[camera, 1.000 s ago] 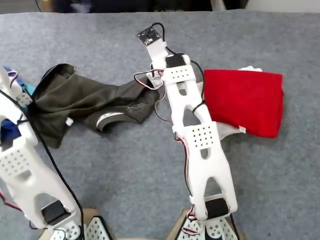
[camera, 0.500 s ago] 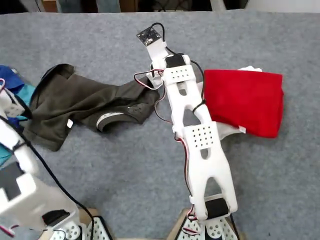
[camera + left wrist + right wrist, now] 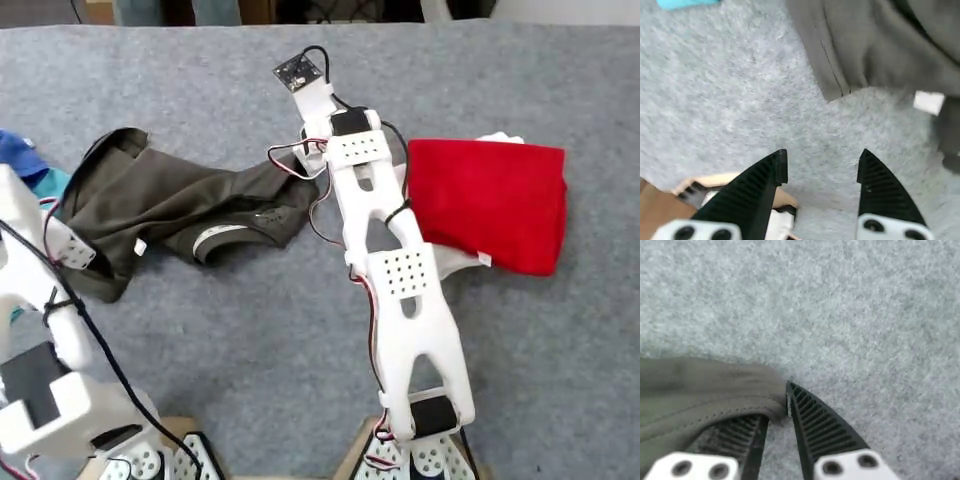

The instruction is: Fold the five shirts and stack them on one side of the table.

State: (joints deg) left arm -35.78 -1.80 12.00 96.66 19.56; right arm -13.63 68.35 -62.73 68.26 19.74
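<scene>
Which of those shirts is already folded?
The bright red fabric shirt, a neat flat rectangle; the dark olive shirt lies crumpled and sprawled.

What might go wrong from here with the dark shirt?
The right pincer grips only the edge of the dark shirt, so it may slip when pulled. The left pincer hangs open over table beside the shirt's corner; closing there may miss. The right arm lies beside the folded red shirt and might nudge it.
</scene>
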